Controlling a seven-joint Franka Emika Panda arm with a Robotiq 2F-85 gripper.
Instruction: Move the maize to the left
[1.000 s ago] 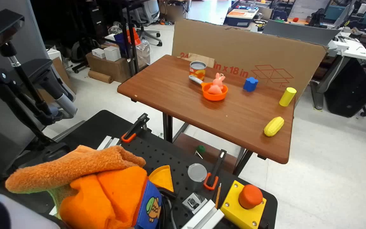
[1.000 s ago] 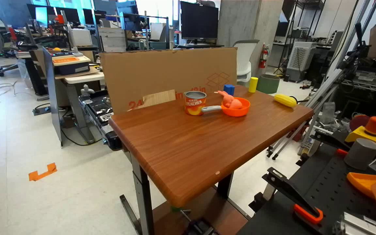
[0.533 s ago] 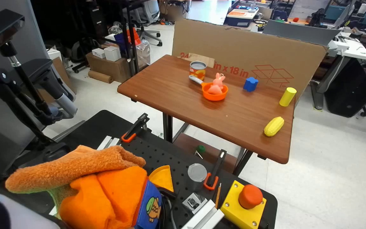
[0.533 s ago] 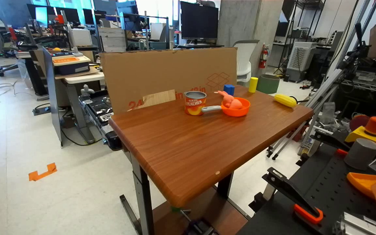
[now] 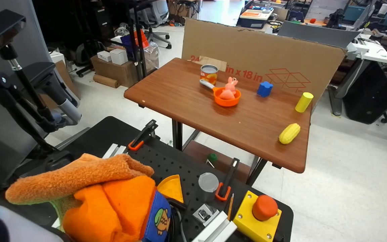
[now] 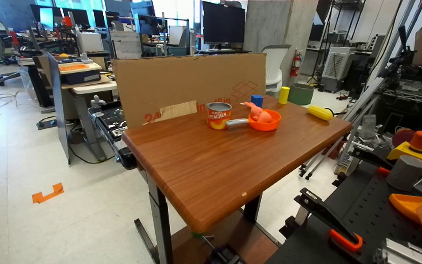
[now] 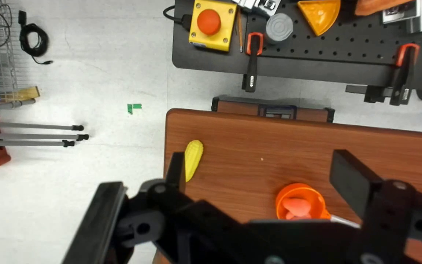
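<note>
All items on the brown desk (image 5: pixel 180 90) keep their positions from the earlier exterior frames. The yellow toy corn cob (image 5: pixel 289 133) lies near one corner, well apart from the orange toy pan (image 5: pixel 227 102) bearing a pink rabbit figure (image 5: pixel 228 90). In the wrist view, the hand (image 7: pixel 260 168) has its jaws wide apart.

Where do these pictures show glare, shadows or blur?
In the wrist view, the gripper looks nearly black, its closest parts slightly soft; in an exterior view, the windows are washed out; in an exterior view, a faint shadow falls by the orange pan, while the maize looks fairly crisp.
</note>
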